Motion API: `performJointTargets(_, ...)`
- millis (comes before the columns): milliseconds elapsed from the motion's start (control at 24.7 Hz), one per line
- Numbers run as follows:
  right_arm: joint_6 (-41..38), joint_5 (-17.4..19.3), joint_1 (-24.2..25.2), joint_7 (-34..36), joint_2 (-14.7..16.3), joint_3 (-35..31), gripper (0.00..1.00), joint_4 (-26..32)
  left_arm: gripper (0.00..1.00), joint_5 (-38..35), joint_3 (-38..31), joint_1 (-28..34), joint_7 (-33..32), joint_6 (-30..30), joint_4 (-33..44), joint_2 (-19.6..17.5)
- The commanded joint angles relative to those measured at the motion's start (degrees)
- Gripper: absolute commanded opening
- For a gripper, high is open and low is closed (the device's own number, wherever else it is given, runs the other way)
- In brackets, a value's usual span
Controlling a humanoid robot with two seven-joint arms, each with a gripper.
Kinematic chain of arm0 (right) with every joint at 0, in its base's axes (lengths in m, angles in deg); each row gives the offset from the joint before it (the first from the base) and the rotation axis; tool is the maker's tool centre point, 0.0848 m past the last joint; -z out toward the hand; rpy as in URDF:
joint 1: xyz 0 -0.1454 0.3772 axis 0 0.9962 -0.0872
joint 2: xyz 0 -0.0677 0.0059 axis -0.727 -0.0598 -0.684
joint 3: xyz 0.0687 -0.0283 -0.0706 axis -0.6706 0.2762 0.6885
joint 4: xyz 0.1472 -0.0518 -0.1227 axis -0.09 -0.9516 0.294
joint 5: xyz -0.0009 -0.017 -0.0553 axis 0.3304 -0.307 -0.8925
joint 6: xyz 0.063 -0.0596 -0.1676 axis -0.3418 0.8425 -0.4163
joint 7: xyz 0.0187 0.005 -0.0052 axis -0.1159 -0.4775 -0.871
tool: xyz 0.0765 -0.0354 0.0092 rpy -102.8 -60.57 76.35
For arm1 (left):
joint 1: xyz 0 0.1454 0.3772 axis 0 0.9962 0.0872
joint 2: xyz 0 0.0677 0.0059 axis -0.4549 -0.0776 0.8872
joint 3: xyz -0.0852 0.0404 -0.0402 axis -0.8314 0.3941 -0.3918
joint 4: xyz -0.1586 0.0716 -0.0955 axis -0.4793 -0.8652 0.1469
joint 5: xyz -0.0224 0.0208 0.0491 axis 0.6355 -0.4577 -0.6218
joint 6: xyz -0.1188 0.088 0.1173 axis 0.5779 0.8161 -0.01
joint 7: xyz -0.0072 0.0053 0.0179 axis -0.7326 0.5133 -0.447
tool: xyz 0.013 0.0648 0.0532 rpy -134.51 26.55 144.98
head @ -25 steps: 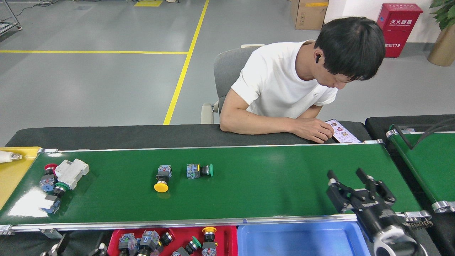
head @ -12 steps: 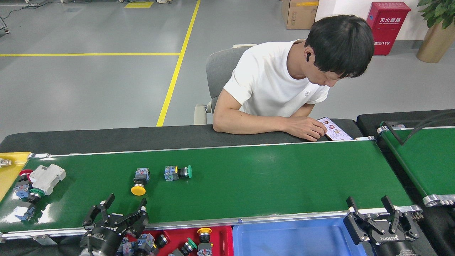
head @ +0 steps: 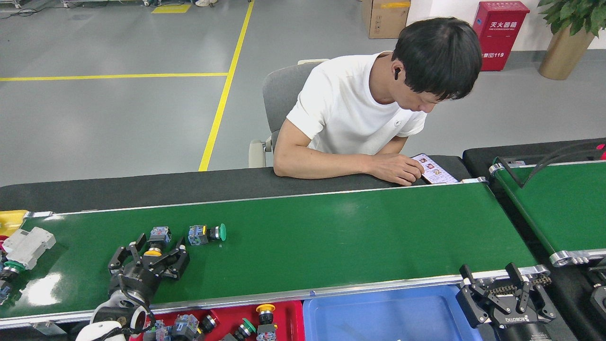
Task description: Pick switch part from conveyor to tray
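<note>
The left gripper hangs over the conveyor with its fingers spread wide, and the yellow-capped switch lies on the belt between the fingertips, its yellow cap nearest the palm and its grey-blue body pointing away beyond the tips; whether the fingers touch it I cannot tell. Just past the right finger lies a green-capped switch. Behind the gripper's wrist, below the near rail, sits the red tray with several switches in it. The right gripper is at the conveyor's near corner beside a blue bin, its fingers spread and holding nothing.
</note>
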Motion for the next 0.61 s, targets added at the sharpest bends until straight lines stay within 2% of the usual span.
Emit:
performJointTargets(0, -0.2, 0.0, -0.8, 0.0, 0.5, -0.2, 0.97, 0.5, 0.06, 0.2, -0.3, 0.0, 1.8, 0.1, -0.4, -1.1)
performJointTargets(122, -0.2, 0.0, -0.8, -0.1, 0.5, -0.2, 0.97, 0.4, 0.05, 2.0, -1.1, 2.2, 2.6, -0.9, 1.9, -1.0)
performJointTargets(203, -0.2, 0.1, -0.7, -0.1, 0.6, -0.2, 0.97, 0.4, 0.05, 3.5, -1.2, 5.3, 2.7, -1.3, 6.7, -1.4)
performJointTargets(365, -0.2, 0.1, -0.5, -0.1, 0.6, 0.0, 0.97, 0.3, 0.05, 5.7, -1.9, 18.4, 2.7, -2.4, 24.8, -1.8)
performJointTargets(567, -0.2, 0.1, -0.5, -0.1, 0.6, 0.0, 0.97, 0.3, 0.05, 5.5, -1.3, 35.4, 5.4, -2.4, 42.1, -1.0)
